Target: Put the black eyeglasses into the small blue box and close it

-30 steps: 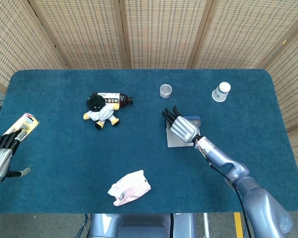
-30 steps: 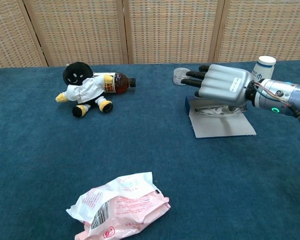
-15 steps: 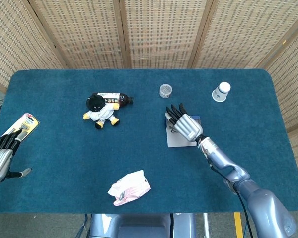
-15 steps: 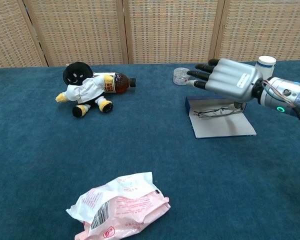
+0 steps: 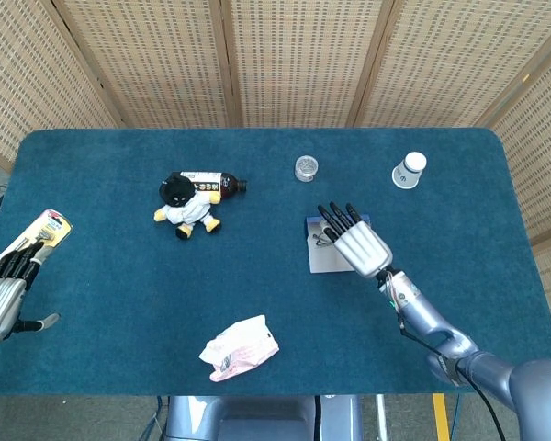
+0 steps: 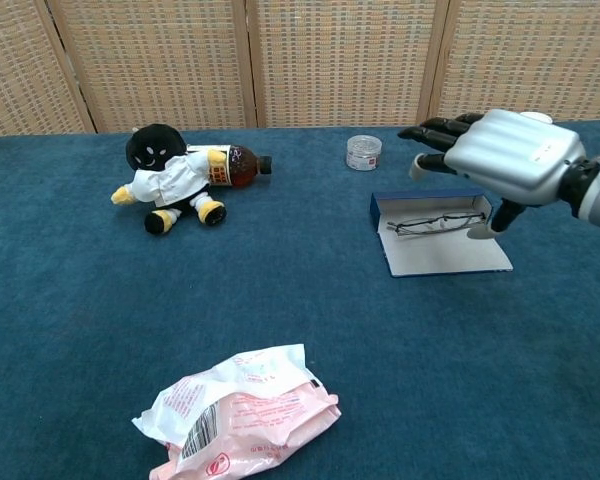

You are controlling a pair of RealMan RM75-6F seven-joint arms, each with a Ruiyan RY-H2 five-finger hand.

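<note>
- The right hand point(image 6: 507, 155) is seen raised above the table, palm down, its dark fingers point(image 6: 438, 131) spread and nothing held; its silver shell reads as smooth and glossy.
- Its forearm is cut off at the right edge of the chest view, and in the head view the hand point(image 5: 361, 242) covers the right part of what lies under it.
- The small blue box point(image 6: 435, 233) is shown lying open just below the hand, a shallow rectangular tray with a flat pale lid point(image 6: 450, 256) folded toward the robot.
- The black eyeglasses point(image 6: 438, 223) are pictured inside the tray, thin-framed and folded; their right end is visible just left of the thumb in the chest view.
- A small clear round jar point(image 6: 363, 152) is seen beyond the fingertips, to their left.
- A white paper cup point(image 5: 409, 170) is shown standing beyond the hand; in the chest view it is hidden behind the hand.
- Well to the hand's left, a black-headed plush doll point(image 6: 170, 178) in white cloth is pictured lying against a brown bottle point(image 6: 235, 166).
- A crinkled pink-and-white packet point(image 6: 242, 415) is seen near the table's front edge.
- The left hand point(image 5: 4, 294) is shown at the far left edge, fingers extended and nothing visibly held, partly cropped; a yellow-edged card point(image 5: 39, 233) lies just past its fingertips.
- The blue table covering point(image 6: 70, 320) looks felt-like.
</note>
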